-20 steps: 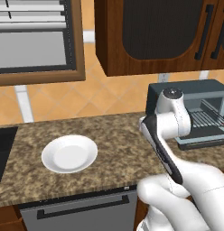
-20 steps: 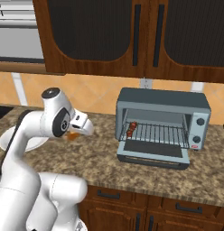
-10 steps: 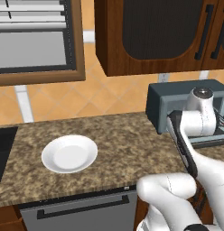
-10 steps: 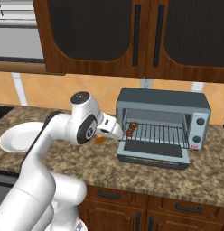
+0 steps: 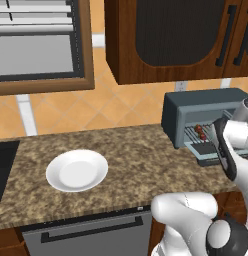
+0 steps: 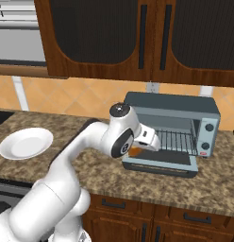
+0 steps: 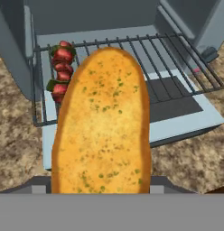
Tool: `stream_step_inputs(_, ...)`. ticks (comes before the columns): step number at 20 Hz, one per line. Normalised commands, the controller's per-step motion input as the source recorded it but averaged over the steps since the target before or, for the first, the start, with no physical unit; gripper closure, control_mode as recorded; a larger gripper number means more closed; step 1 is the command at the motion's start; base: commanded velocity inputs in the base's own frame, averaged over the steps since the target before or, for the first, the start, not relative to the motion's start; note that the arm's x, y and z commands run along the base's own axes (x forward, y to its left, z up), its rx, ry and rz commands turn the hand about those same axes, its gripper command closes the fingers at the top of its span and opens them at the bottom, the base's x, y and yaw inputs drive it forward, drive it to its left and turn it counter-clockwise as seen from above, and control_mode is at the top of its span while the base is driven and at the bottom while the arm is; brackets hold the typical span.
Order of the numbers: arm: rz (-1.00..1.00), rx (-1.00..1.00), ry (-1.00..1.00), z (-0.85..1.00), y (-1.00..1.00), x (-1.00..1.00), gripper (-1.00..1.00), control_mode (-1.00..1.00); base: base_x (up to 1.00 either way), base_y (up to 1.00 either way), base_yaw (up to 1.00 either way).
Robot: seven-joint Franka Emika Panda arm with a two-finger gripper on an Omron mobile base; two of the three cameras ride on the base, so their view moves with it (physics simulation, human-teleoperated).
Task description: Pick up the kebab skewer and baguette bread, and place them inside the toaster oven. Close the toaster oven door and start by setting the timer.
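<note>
The baguette bread (image 7: 102, 122) is clamped in the pincer (image 6: 137, 150) and held in the air just in front of the toaster oven (image 6: 173, 132), above its lowered toaster oven door (image 6: 159, 163). In the hand view the bread is a long golden-orange loaf with a rounded far end and small green flecks, its near end sunk between the pincer's two sides at the bottom. Past it, the kebab skewer (image 7: 62, 67) lies on the left part of the wire rack (image 7: 177, 63) inside the open oven, showing red meat chunks with bits of green between them. The bread hides part of the rack and of the skewer's near end. The rest of the rack, to the right of the skewer, is bare. The oven stands on the speckled brown worktop (image 6: 90, 175) below dark wood cabinets (image 6: 133, 38). A white plate (image 5: 77, 170) sits well apart to the left on the worktop. A dark dishwasher front (image 5: 91, 235) lies beneath the worktop edge.
</note>
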Motion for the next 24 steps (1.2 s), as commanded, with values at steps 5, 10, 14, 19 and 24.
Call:
stream_step_inputs(5, 0.0, 0.04, 0.0, 0.0, -0.67, 0.71, 1.0, -1.0, 0.0, 0.0, 0.0)
stream_step_inputs(10, 0.0, 0.07, 0.0, -0.03, -0.15, 0.57, 1.0, -1.0, 0.0, 0.0, 0.0)
stream_step_inputs(14, 0.0, 0.11, 0.0, -0.11, 0.0, 0.29, 1.0, -1.0, 0.0, 0.0, 0.0)
stream_step_inputs(19, 0.0, 0.04, 0.0, -0.2, -0.11, 0.36, 1.0, -1.0, 0.0, 0.0, 0.0)
stream_step_inputs(24, 0.0, 0.0, 0.0, -0.23, -0.3, 0.21, 1.0, -1.0, 0.0, 0.0, 0.0)
